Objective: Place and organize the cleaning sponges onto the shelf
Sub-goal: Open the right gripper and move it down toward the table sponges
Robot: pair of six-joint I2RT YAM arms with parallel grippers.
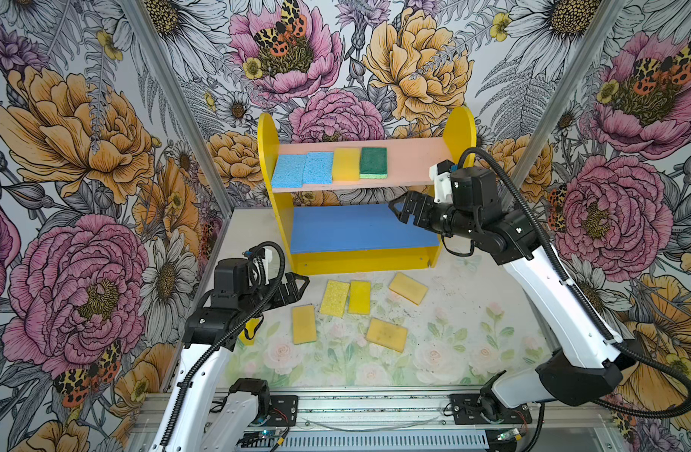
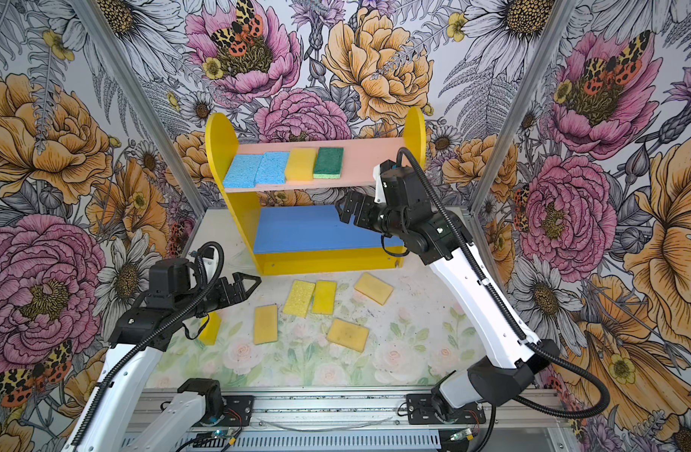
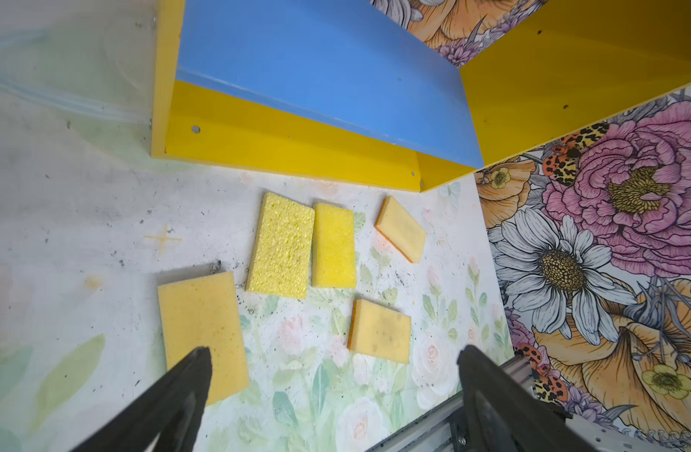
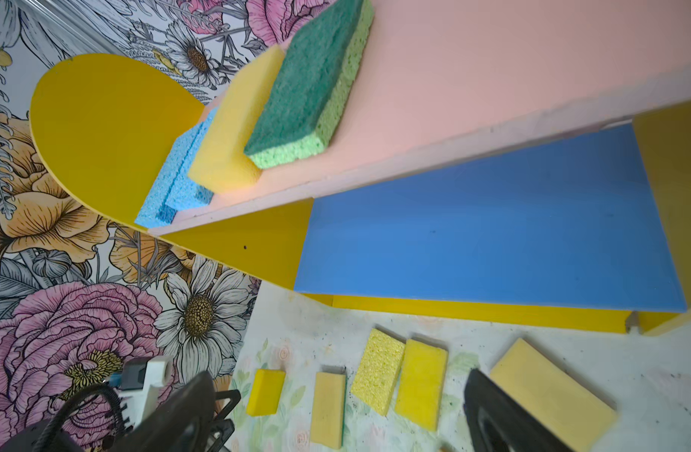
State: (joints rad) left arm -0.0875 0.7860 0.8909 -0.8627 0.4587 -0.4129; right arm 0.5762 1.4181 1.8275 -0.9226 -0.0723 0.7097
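While 6 sponges [image 1: 359, 297] wait on the table [image 1: 473, 332], the right gripper [image 1: 398, 210] hovers empty, fingers spread wide, just in front of the shelf [image 1: 267, 156], between its pink board [image 1: 410, 160] and blue board [image 1: 355, 231]. 4 more lie flat on the pink board, packed edge to edge from the left panel: 2 blue sponges [image 1: 289, 171], 1 yellow sponge [image 1: 346, 164] and 1 green sponge [image 1: 373, 162], scouring face up. The order seems meant to leave the right half free. The blue board is bare. At near left, the left gripper [image 1: 303, 289], also spread and holding nothing, hangs near a tan sponge [image 1: 304, 330], likely its next pick. 1 small sponge [image 4: 265, 391] lies partly under that arm.
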